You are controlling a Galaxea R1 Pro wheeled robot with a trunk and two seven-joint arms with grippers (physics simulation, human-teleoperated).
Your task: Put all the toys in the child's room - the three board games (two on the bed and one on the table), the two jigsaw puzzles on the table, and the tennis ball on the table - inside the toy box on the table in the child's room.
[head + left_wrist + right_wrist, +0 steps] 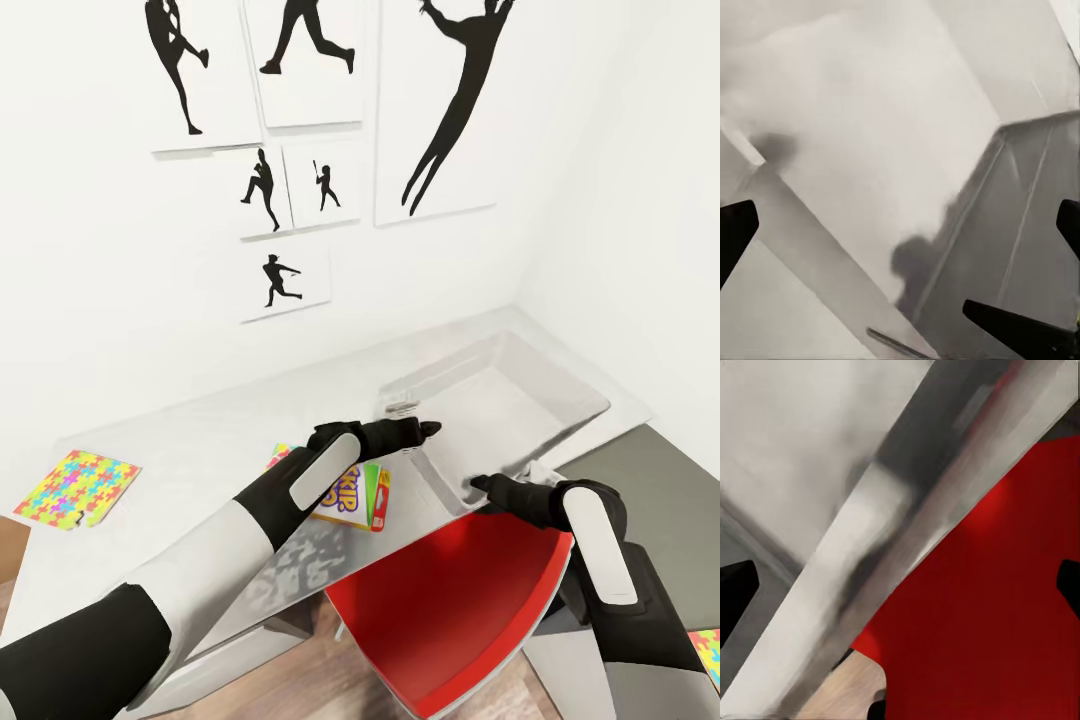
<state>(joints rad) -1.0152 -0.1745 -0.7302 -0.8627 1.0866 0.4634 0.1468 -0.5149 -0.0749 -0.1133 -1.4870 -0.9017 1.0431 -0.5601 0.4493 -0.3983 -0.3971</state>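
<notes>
Toy box (560, 400) sits on the table (190, 440), at its right end, against the back wall. Skip-Bo board game (362, 497) lies on the tabletop near the front edge, just left of the box's near corner, partly under my left arm. One jigsaw puzzle (75, 487) lies well apart at the table's left end. Swivel chair (450, 610) stands in front of the table, below the box. Silhouette pictures (300, 150) hang on the wall behind.

The left arm (300, 490) hides part of the Skip-Bo box (362, 497).
</notes>
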